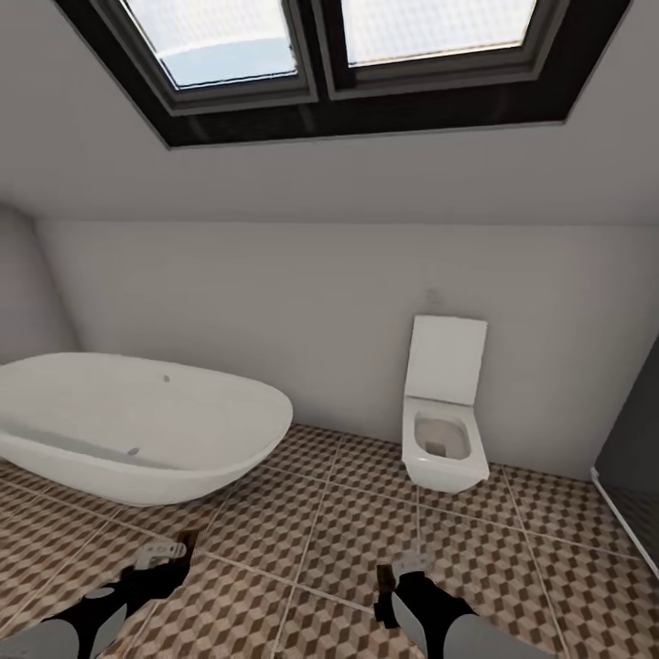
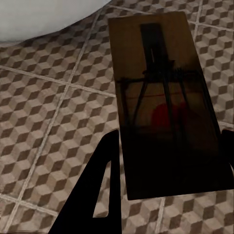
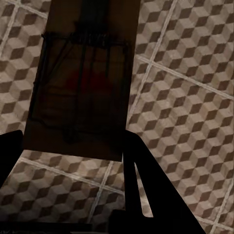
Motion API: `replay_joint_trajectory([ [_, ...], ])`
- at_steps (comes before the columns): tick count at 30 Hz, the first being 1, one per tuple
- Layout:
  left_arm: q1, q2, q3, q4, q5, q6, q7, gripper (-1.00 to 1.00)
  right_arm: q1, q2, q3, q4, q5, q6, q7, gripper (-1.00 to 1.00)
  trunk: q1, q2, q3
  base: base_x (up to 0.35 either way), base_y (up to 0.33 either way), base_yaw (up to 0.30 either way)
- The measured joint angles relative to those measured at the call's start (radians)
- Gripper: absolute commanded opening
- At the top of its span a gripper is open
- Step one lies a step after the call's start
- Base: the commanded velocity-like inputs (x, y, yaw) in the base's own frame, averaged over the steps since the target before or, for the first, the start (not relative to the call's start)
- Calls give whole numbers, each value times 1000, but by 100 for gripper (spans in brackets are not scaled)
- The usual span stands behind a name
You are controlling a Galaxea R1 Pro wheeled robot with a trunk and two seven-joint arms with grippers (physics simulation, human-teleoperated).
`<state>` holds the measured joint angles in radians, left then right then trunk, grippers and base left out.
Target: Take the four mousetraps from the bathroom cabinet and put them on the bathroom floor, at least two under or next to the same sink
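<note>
White oval bathtub (image 1: 137,426) at left on cube-patterned bathroom floor (image 1: 311,540). Left gripper (image 1: 169,552), low over the tiles, fingers clamped on a dark-brown mousetrap (image 2: 168,102). Right gripper (image 1: 395,578), likewise above the floor, fingers closed on a second mousetrap (image 3: 83,83). Wall-hung white toilet (image 1: 446,426) further right, lid raised. Skylight (image 1: 339,46) overhead.

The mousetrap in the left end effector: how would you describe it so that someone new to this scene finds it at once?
Start at the white oval bathtub on the cube-patterned bathroom floor. Just in front of it, low in the head view, is the left end effector, shut on a mousetrap. It is a flat dark-brown rectangle with thin metal wires and a red spot.
</note>
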<state>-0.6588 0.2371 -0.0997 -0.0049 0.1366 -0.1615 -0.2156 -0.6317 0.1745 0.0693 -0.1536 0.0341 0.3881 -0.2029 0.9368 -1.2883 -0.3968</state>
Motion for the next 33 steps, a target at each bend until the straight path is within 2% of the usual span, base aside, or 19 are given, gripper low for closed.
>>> replay_joint_trajectory([
  [3, 0, -4, 0, 0, 31, -3, 0, -100, 0, 0, 0, 42, 13, -34, 1, -100, 0, 0, 0, 0, 0, 300],
  [5, 0, -5, 0, 0, 50, -4, 0, -100, 0, 0, 0, 50, 16, -40, 1, -100, 0, 0, 0, 0, 0, 300],
  [9, 4, -7, 1, 0, 115, -6, 0, -100, 0, 0, 0, 62, 20, -48, 3, -100, 0, 0, 0, 0, 0, 300],
  [12, 11, -7, 0, 0, 142, -7, 0, -100, 0, 0, 0, 65, 20, -50, 6, -100, 0, 0, 0, 0, 0, 300],
  [19, 33, -8, 0, 0, 160, -8, 0, -100, 0, 0, 0, 67, 20, -52, 8, -100, 0, 0, 0, 0, 0, 300],
  [33, 38, -19, 0, 0, 161, -8, -1, -100, 0, 0, 0, 67, 21, -57, 0, -100, 0, 0, 0, 0, 0, 300],
])
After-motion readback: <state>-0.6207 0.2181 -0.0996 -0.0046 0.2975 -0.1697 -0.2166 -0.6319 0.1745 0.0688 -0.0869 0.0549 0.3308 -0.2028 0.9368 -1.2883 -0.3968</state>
